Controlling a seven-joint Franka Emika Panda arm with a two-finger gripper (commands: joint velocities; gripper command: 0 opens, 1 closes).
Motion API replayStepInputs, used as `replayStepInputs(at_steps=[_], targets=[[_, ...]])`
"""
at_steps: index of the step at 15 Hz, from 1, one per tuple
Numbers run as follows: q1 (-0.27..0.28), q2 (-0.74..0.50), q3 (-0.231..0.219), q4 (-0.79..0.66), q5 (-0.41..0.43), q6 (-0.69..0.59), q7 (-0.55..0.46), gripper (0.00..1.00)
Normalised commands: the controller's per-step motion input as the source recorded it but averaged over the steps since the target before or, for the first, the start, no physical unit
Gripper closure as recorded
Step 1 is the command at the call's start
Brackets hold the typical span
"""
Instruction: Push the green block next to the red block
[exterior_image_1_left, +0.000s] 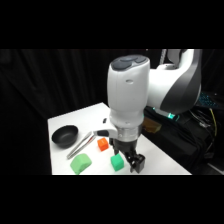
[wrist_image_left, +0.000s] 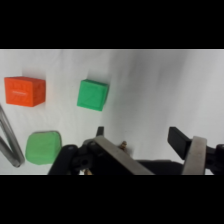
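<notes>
White table (exterior_image_1_left: 165, 160) bears blocks, bowl (exterior_image_1_left: 65, 135), tongs (exterior_image_1_left: 80, 145).

You have a white surface (exterior_image_1_left: 165, 162) under everything, against a black backdrop. The arm is white with dark grey joint caps; the claw (exterior_image_1_left: 134, 165) is black. Just beside the claw, the green block (exterior_image_1_left: 116, 162) is a plain bright green; in the wrist view (wrist_image_left: 93, 94) its face shows faint moulded lines. Farther from the claw, beyond the green block, the red block (exterior_image_1_left: 103, 145) is orange-red, with faint moulded lines on its face in the wrist view (wrist_image_left: 24, 91). The rounded green piece (exterior_image_1_left: 80, 163) is a slightly paler green. The tongs (exterior_image_1_left: 82, 144) are silver metal, the bowl (exterior_image_1_left: 65, 135) black.
</notes>
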Motion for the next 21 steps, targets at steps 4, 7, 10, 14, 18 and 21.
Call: replayStepInputs(at_steps=[4,7,10,14,18,21], targets=[[0.207,0.34,-0.103,0.29,-0.092,0.13,0.28,0.0],[0.159,0.23,-0.123,0.15,-0.074,0.16,0.18,0.0],[0.112,0.16,-0.097,0.05,-0.019,0.2,0.13,0.0],[0.093,0.08,-0.086,-0.02,0.009,0.22,0.08,0.0],[0.042,0.0,-0.087,-0.08,0.042,0.19,0.02,0.0],[-0.041,-0.09,-0.092,-0.15,0.055,0.18,-0.03,0.0]])
